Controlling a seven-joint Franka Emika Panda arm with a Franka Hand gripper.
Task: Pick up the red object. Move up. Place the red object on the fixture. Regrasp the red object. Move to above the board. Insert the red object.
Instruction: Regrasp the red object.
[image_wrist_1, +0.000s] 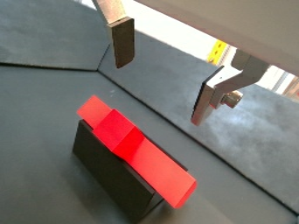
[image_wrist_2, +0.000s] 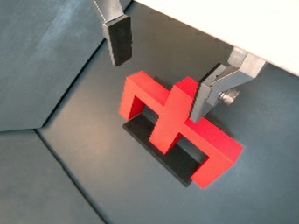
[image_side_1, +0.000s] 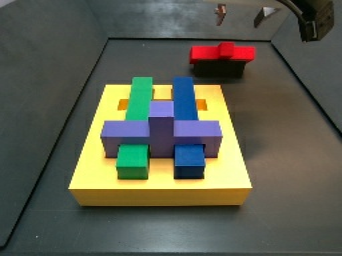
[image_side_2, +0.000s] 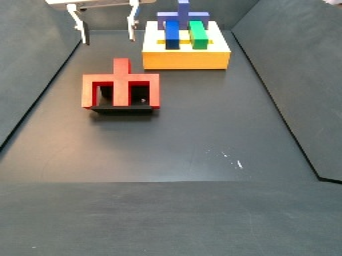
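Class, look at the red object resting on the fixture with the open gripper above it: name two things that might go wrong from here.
1. The red object overhangs the smaller fixture; an off-centre touch might tip it off.
2. The gripper is open and empty, above the piece; in a wrist view one finger sits near the raised stem, so descending misaligned may strike it rather than straddle it.

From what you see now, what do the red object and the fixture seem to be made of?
The red object, resting on the fixture, looks like matte plastic: uniform bright colour, sharp edges, no grain. The fixture looks like dull black plastic or coated metal; I cannot tell which. The gripper hangs open above them, its fingers silver metal with black grip pads.
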